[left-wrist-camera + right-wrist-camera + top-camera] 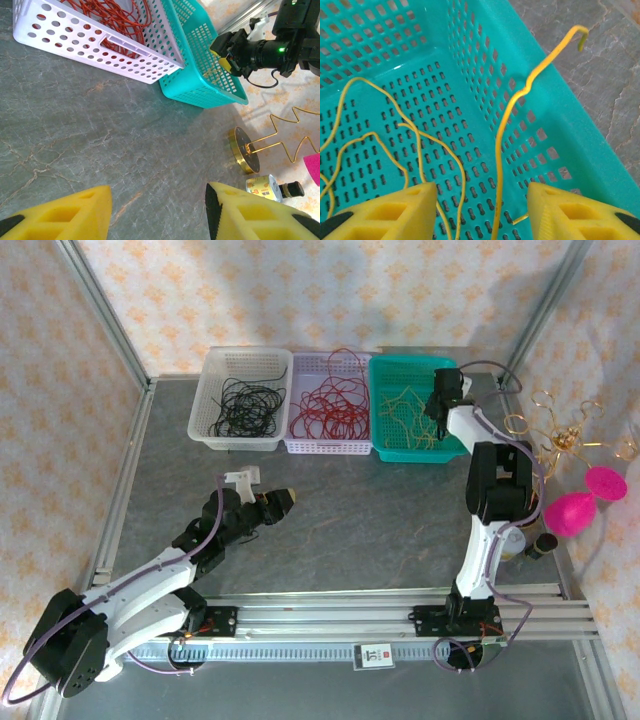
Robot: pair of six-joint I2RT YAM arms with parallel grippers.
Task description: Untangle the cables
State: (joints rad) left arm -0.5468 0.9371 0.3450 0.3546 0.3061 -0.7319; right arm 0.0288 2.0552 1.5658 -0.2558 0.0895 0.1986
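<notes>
My right gripper (482,212) hangs over the teal basket (560,125), jaws half apart and gripping nothing. The yellow cables (405,420) lie inside. One strand (497,165) rises between my fingers and pokes over the rim; lifting carelessly could hook it and drag the bunch out. My left gripper (157,210) gapes empty above the table (75,125).

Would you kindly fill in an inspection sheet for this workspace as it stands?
Surface: grey marbled table.
Job's things: black cables in white basket, red cables in pale basket, yellow cables in teal basket.
Clutter: gold wire ornament, pink objects, small bottle at right edge.
Grippers: left gripper open over table; right gripper open over teal basket, one yellow cable between its jaws.
Cables: purple hoses along both arms.
Surroundings: patterned walls, metal frame.
</notes>
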